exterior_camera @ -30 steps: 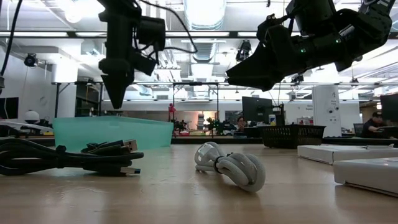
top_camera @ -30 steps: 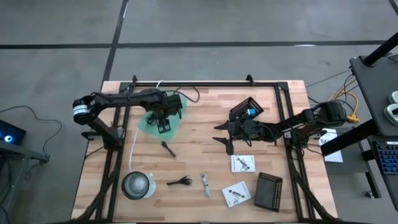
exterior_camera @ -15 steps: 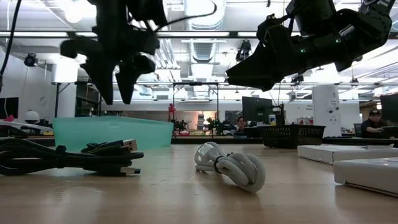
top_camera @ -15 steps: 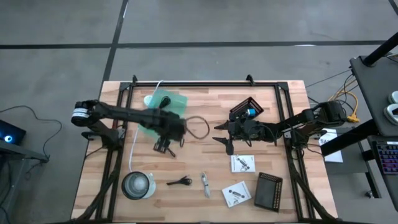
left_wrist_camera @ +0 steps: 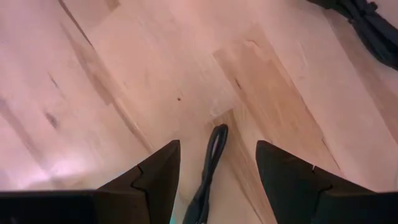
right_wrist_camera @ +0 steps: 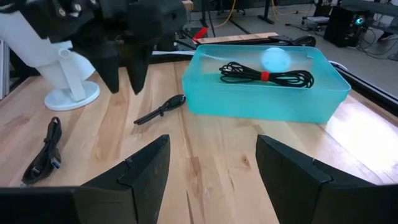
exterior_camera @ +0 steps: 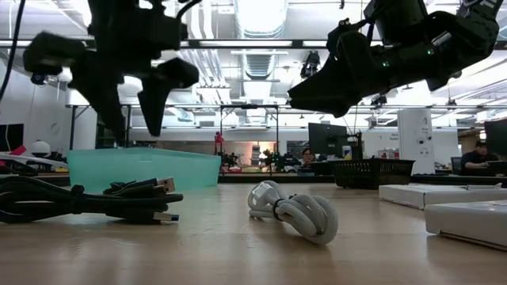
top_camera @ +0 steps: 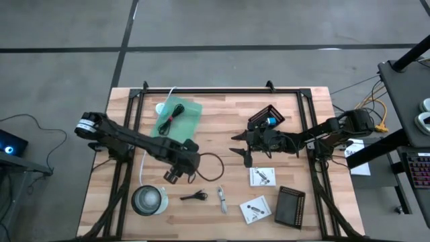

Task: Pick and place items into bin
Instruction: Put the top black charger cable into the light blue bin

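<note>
My left gripper (top_camera: 175,175) (left_wrist_camera: 217,147) hangs open above the table, between the teal bin (top_camera: 179,118) and the near edge. A thin black piece (left_wrist_camera: 210,167) lies on the wood below it, between its fingers and untouched; it also shows in the right wrist view (right_wrist_camera: 160,111). The bin (right_wrist_camera: 267,96) holds a black coiled cable (right_wrist_camera: 267,76) and a pale ball (right_wrist_camera: 273,59). My right gripper (top_camera: 242,152) (right_wrist_camera: 212,140) waits open near the table's middle. A black coiled cable (top_camera: 195,196), a pale coiled cable (top_camera: 222,199) and two white packets (top_camera: 262,176) (top_camera: 255,210) lie near the near edge.
A white pitcher with a handle stands near the near-left corner. A black basket with a blue piece (top_camera: 267,119) sits right of the middle, and a black box (top_camera: 290,206) lies near the near-right corner. A loose black cord loop (top_camera: 209,165) trails from the left arm.
My left gripper has swung from above the teal bin toward the table's near edge and a little to the right, and now hangs over the thin black piece. The bin, hidden under the arm before, now shows the black cable inside. My right arm has kept still.
</note>
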